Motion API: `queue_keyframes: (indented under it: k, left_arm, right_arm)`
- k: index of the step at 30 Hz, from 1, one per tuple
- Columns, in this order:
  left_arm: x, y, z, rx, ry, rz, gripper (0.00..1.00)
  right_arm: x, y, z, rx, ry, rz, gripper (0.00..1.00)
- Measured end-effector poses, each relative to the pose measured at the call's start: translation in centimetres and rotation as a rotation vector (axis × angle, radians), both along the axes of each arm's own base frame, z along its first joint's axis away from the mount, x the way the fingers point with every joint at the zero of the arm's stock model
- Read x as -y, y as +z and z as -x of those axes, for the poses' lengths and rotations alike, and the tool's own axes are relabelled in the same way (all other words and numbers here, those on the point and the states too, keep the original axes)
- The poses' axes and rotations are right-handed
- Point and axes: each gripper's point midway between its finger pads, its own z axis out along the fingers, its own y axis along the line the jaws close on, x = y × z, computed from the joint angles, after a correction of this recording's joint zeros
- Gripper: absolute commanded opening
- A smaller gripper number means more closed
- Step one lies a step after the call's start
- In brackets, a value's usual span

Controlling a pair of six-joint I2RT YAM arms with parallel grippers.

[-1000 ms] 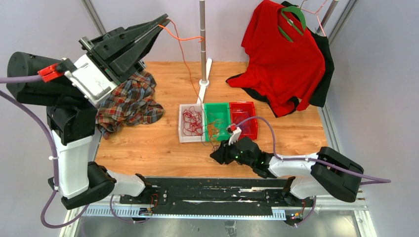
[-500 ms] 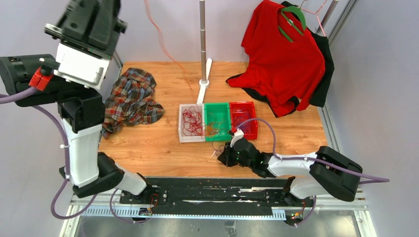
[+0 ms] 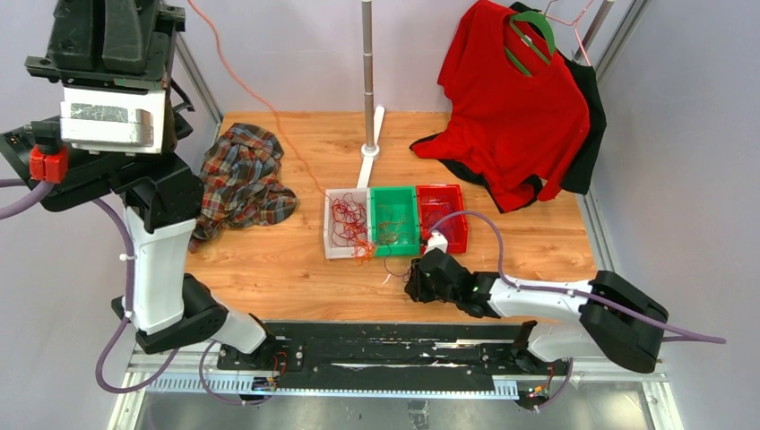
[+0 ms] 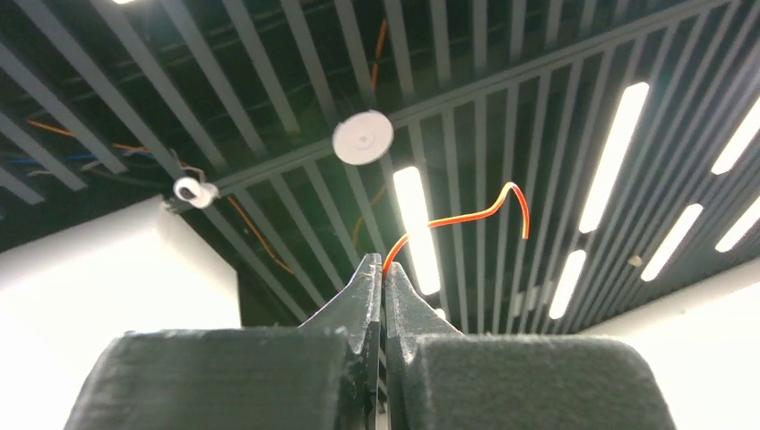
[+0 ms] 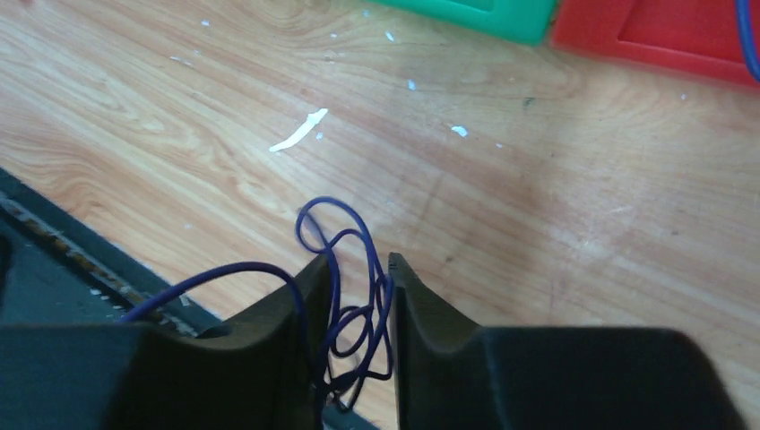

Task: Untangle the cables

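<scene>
From above, an orange cable (image 3: 224, 55) is seen strung from high left down to the white bin (image 3: 328, 242); in the left wrist view, the left fingers (image 4: 383, 271) are pinched shut on it; in the right, the right fingers (image 5: 401, 278) are narrowly parted around purple cable loops (image 5: 345, 235).

Table (image 3: 269, 260): orange-brown wood grain. Plaid shirt (image 3: 242, 184), left of centre: red, dark blue and white checks. Red shirt (image 3: 506, 107), upper right, plain, on a green hanger (image 3: 535, 36) over a black garment (image 3: 593, 116). Centre: white bin (image 3: 327, 224), green bin (image 3: 397, 252), red bin (image 3: 439, 187). Red cables (image 3: 345, 219) lie in the white bin. Orange cable (image 4: 457, 219) at the black left gripper (image 4: 383, 264); purple cable (image 5: 324, 200) at the black right gripper (image 5: 357, 260). Hose (image 3: 484, 233): lilac.
</scene>
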Motion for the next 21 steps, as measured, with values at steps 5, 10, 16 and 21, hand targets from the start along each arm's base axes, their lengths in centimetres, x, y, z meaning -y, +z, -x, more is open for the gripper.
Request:
queue_keyframes:
  k: [5, 10, 16, 21]
  left_arm:
    - [2.4, -3.2, -1.7, -0.087, -0.051, -0.103, 0.00]
    - [4.8, -6.5, -2.7, -0.152, -0.116, -0.209, 0.00]
    - [5.9, -7.5, -3.6, -0.195, -0.149, -0.239, 0.00]
    - [6.1, -7.8, -3.8, -0.209, -0.161, -0.247, 0.00]
  right_arm:
    - [-0.9, 3.8, 0.3, 0.105, 0.084, -0.044, 0.68]
    - [-2.2, 9.7, -0.1, 0.285, 0.184, -0.155, 0.69]
    - [-4.6, 12.6, -0.2, 0.384, 0.306, -0.210, 0.70]
    - [-8.0, 14.0, -0.9, 0.430, 0.392, -0.241, 0.70]
